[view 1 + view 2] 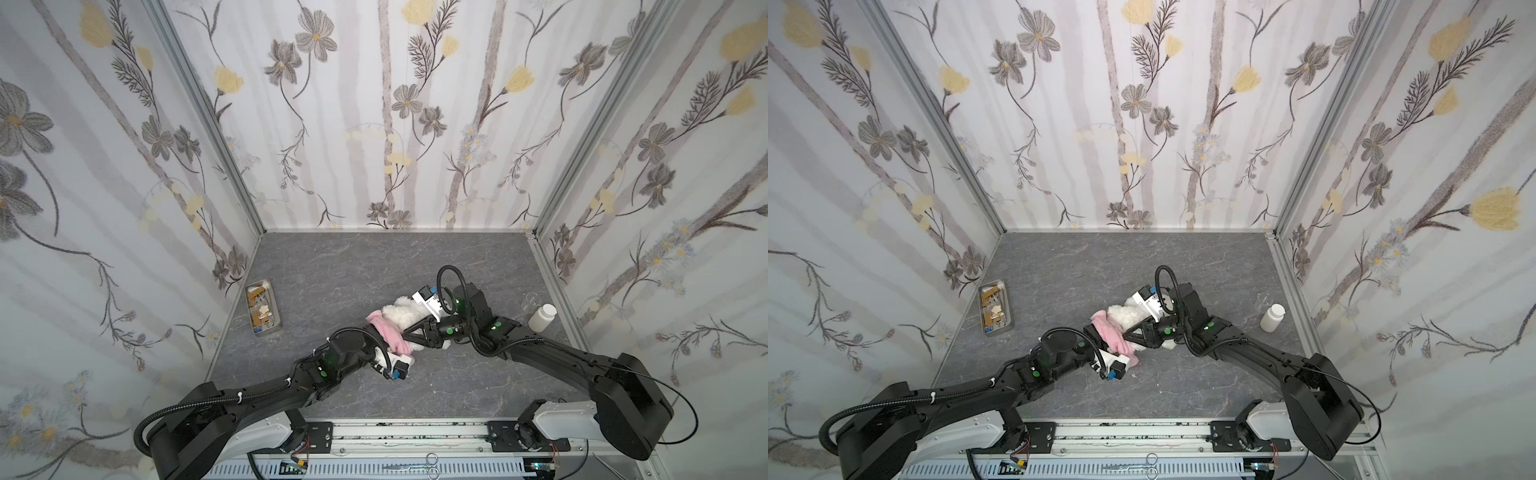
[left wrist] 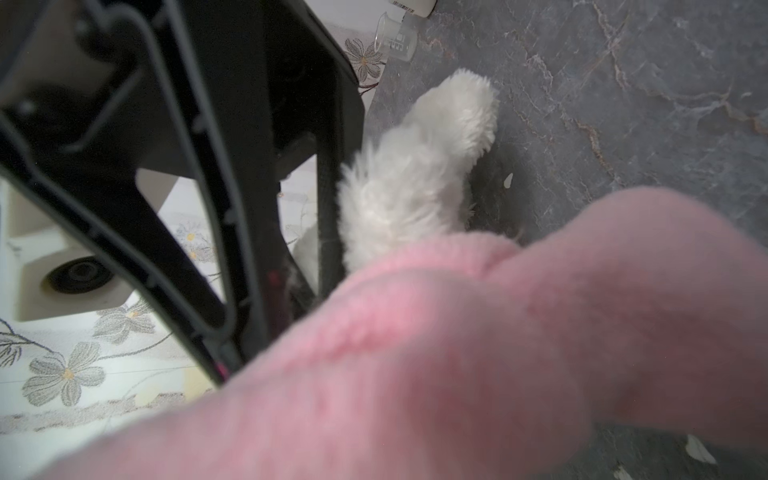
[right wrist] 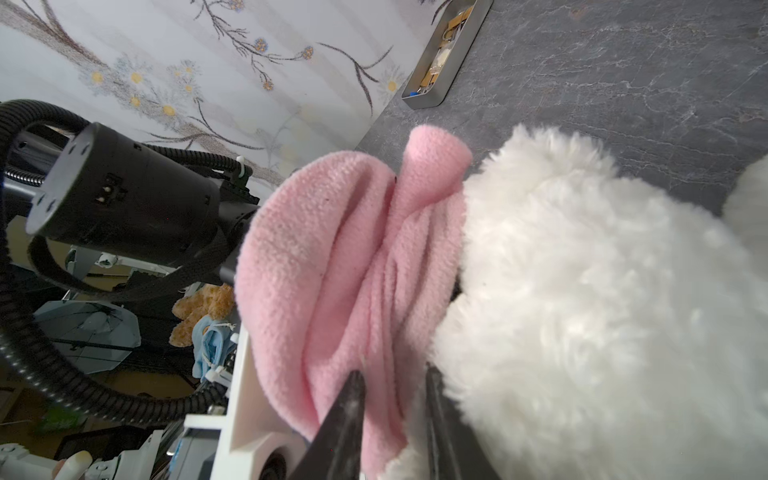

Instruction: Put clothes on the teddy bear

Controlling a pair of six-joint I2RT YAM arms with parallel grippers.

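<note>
Right wrist view shows the right gripper (image 3: 392, 370) with its two fingers a little apart, and a fold of the pink cloth (image 3: 332, 270) lies between them (I cannot tell if they press it). The teddy bear (image 3: 602, 311) is just beside, its white fur touching the cloth and one finger.

In both top views the teddy bear (image 1: 405, 313) lies near the middle of the grey table (image 1: 353, 266), a little to the right, with the pink cloth bunched at its left end. The left gripper (image 1: 376, 330) is closed and the cloth is gathered over its tips, so the grip itself is hidden, but the cloth seems pinched there.

A wide strip of bare table lies between the bear and the back wall, and a narrower one toward the front rail (image 1: 415, 428). A metal tray (image 1: 277, 305) stands along the left edge and a white bottle (image 1: 542, 318) by the right edge, both well apart from the bear.
</note>
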